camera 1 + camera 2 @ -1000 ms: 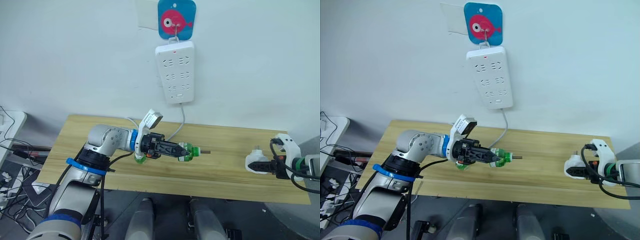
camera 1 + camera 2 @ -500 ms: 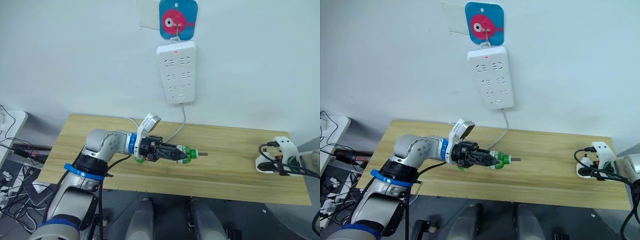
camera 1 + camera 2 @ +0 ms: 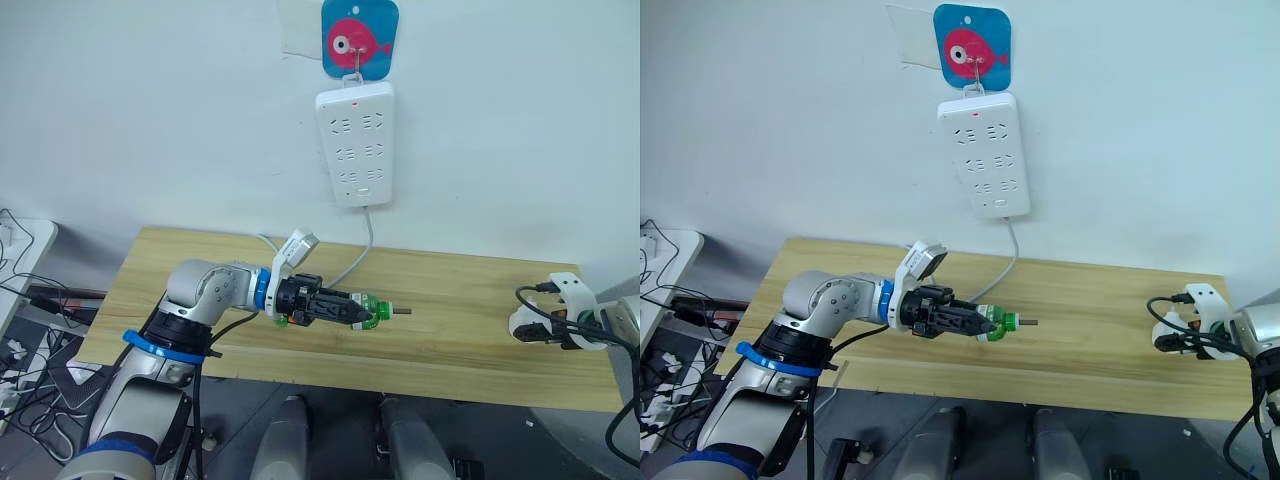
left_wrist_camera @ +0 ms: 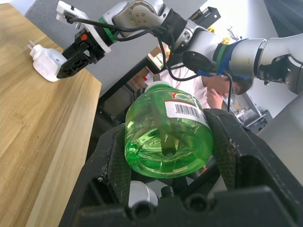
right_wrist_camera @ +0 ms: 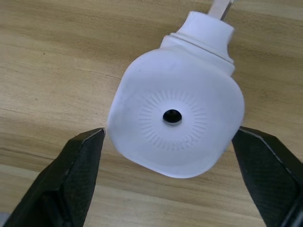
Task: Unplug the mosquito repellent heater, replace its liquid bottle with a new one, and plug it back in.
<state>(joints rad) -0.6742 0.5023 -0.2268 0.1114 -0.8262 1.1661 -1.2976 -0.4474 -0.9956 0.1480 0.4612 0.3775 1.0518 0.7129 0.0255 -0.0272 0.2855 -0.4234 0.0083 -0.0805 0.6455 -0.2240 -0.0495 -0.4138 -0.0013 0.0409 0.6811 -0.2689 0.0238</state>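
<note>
Over the table (image 3: 450, 340), left claw (image 4: 165, 156) pinches the green bottle (image 4: 166, 132); right claw (image 5: 170, 189), spread, flanks the heater (image 5: 175, 118).

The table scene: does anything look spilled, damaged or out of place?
Nothing looks spilled or damaged. The green bottle lies sideways in the left claw, which is shut on it. The mosquito repellent heater sits between the right claw's open fingers, unplugged from the power strip.
</note>
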